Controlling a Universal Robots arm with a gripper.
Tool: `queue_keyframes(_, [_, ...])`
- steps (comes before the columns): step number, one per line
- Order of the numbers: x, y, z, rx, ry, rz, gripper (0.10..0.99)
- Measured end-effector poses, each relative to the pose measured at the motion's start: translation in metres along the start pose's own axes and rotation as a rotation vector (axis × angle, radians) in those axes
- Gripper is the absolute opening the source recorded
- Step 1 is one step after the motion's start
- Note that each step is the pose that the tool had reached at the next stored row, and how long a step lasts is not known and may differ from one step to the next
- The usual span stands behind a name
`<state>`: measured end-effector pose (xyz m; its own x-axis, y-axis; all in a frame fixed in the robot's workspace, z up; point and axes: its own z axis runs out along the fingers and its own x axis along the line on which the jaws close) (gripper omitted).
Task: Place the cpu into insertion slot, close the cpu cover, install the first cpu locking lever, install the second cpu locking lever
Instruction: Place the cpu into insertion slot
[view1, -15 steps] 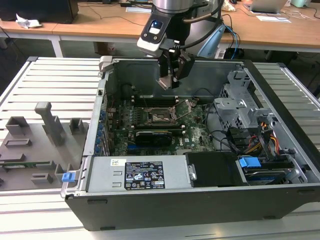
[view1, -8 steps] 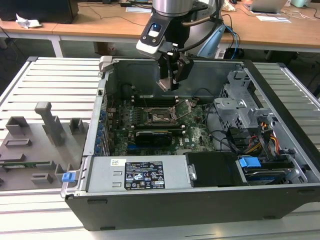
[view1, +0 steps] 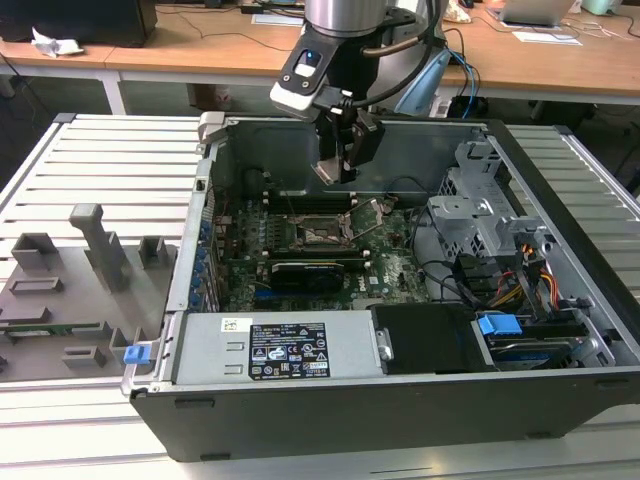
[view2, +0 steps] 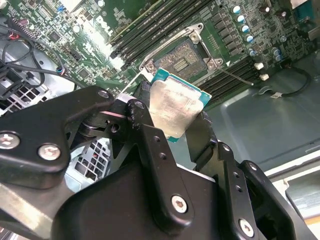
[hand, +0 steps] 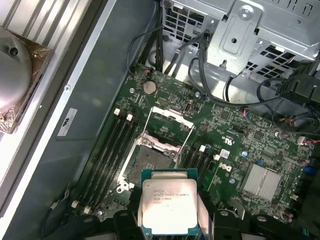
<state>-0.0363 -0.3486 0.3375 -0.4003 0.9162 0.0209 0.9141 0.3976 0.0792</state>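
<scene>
While the gripper is hanging over the open computer case in the exterior view, its fingers are pinching the chip by two opposite edges, with the pale metal face showing in both wrist views. The chip is hovering above the green board, apart from the socket and not yet seated in it. The cover is standing flipped up at one edge of the socket, so the dark pin field is lying bare. Judging from this, the placing step is under way. Doing it well is calling for the chip to be sitting level and square with the socket rim, corner mark matching, and to be going straight down with no sliding, since the pins are looking fragile. The grip should be loosening only once the chip is resting flat.
</scene>
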Motion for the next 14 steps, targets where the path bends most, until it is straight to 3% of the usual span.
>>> queue_keyframes(8, [-0.0001, -0.0002, 0.0023, 0.005, 0.0016, 0.007, 0.529])
queue_keyframes(14, [-0.0001, -0.0002, 0.0029, 0.004, -0.0024, 0.059, 0.529])
